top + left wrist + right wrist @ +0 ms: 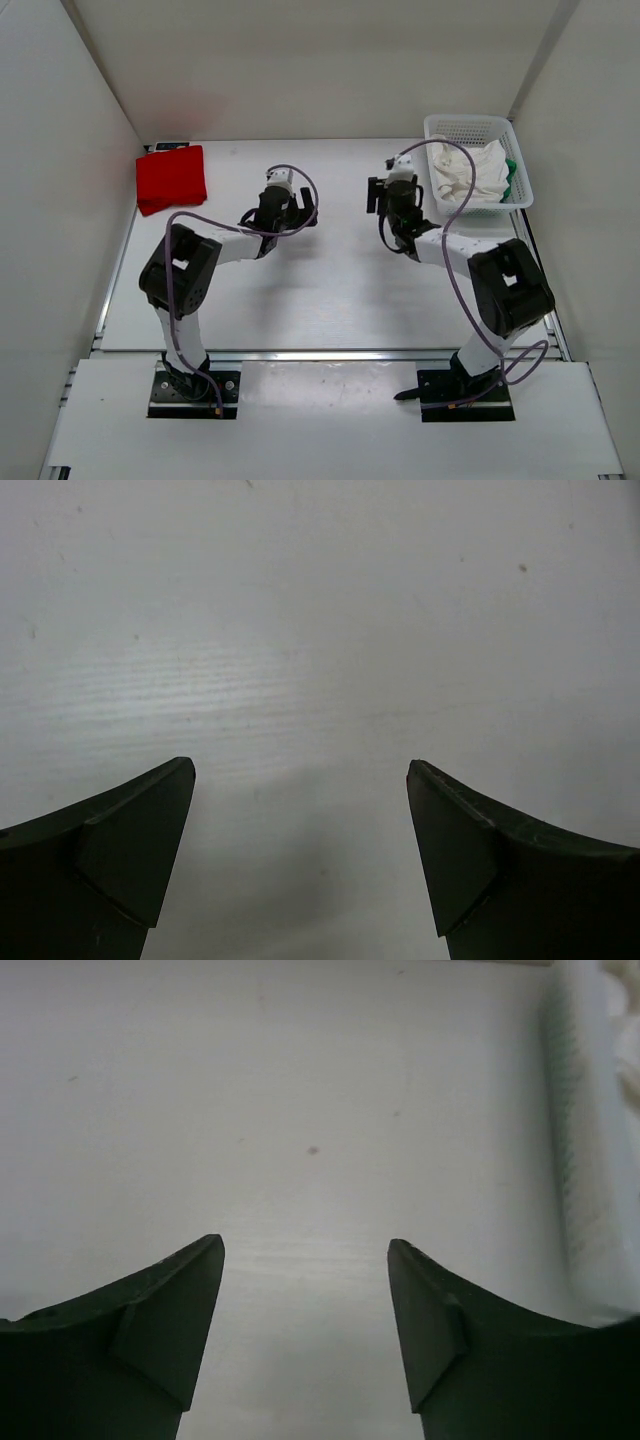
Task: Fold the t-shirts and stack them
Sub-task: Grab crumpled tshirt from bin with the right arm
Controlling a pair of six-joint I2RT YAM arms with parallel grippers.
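Note:
A bright red t-shirt [171, 178] lies folded on the table at the far left. A white t-shirt [468, 172] lies crumpled in the white mesh basket [465, 121] at the far right, and a strip of green t-shirt [511, 178] shows at the basket's right side. My left gripper [282, 213] [300, 767] hangs open over bare table, right of the red shirt, with nothing between its fingers. My right gripper [393, 200] [305, 1243] is open too, over bare table just left of the basket, and holds nothing.
The basket's mesh wall [590, 1160] stands blurred at the right edge of the right wrist view. White walls [60, 150] close the table in at left, back and right. Purple cables [300, 180] loop off both wrists.

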